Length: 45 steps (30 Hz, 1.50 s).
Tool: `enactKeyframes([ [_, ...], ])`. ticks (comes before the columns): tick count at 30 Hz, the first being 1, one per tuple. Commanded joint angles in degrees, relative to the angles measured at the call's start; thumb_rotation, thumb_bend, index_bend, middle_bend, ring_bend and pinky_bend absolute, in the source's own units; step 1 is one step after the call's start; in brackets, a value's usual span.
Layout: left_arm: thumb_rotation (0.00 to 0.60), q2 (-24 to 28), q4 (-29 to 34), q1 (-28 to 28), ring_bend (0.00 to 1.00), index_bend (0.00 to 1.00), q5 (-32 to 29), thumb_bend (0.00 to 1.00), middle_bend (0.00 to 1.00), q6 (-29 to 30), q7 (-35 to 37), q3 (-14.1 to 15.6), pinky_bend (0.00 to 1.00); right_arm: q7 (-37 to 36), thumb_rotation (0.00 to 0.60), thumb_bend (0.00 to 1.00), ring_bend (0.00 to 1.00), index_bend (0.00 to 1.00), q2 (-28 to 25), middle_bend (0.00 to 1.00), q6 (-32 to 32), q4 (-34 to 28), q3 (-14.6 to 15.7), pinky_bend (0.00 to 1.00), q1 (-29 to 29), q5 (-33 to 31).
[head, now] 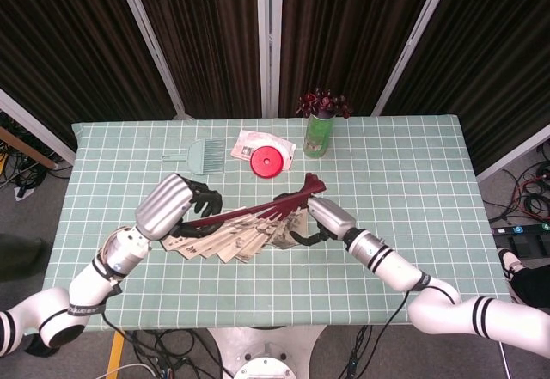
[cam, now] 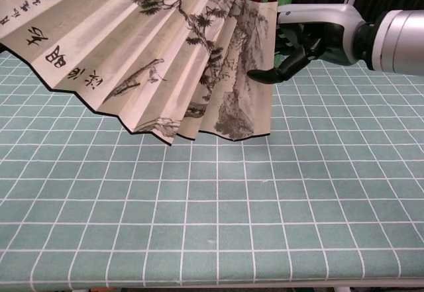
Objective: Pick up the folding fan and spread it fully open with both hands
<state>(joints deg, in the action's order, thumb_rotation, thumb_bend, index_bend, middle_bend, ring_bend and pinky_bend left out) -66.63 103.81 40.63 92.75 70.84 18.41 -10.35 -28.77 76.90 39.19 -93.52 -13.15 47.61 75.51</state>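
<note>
The folding fan [head: 245, 233] is lifted above the table, partly spread, its beige painted paper [cam: 152, 53] filling the upper left of the chest view. Its dark red ribs [head: 288, 200] run up to the right. My left hand [head: 185, 209] grips the ribs at the fan's left end; the chest view does not show it. At the fan's right edge my right hand [head: 320, 220] pinches the last fold. In the chest view the right hand [cam: 308, 37] has its thumb [cam: 268, 75] across the front of that fold and the other fingers behind it.
At the back of the green checked table [head: 412, 190] stand a green can with dark red flowers [head: 318, 134], a red disc [head: 267, 162] on a white packet [head: 251, 143], and a small green brush [head: 202, 154].
</note>
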Motion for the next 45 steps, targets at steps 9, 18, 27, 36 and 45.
enactKeyframes([
  [9,0.6,-1.7,-5.8,-2.3,0.73,0.66,4.2,0.36,0.76,4.0,-4.2,2.4,0.85,16.2,0.6,0.6,0.12,0.59,0.5,0.22,6.7,2.0,0.2,0.13,-0.5,-4.6],
  [18,0.6,-7.2,-15.4,-3.5,0.72,0.66,10.5,0.37,0.76,9.2,-13.1,3.8,0.83,27.6,0.6,0.61,0.12,0.63,1.8,0.25,20.3,4.1,1.1,0.13,-4.3,0.5],
  [27,0.6,-13.9,-27.2,-4.3,0.7,0.66,16.4,0.37,0.75,14.0,-26.6,5.1,0.77,36.2,0.6,0.61,0.13,0.64,8.1,0.26,37.8,15.3,4.0,0.12,-10.1,10.7],
  [36,0.6,-19.0,-35.7,-4.4,0.65,0.63,20.1,0.37,0.71,16.1,-40.0,5.6,0.73,38.4,0.6,0.61,0.13,0.64,17.3,0.26,48.0,32.9,3.9,0.05,-12.1,15.6],
  [45,0.6,-19.8,-33.9,-5.0,0.59,0.57,18.3,0.37,0.65,13.2,-48.2,5.8,0.65,33.9,0.6,0.61,0.13,0.58,24.6,0.26,53.6,45.0,3.6,0.0,-12.3,17.7],
])
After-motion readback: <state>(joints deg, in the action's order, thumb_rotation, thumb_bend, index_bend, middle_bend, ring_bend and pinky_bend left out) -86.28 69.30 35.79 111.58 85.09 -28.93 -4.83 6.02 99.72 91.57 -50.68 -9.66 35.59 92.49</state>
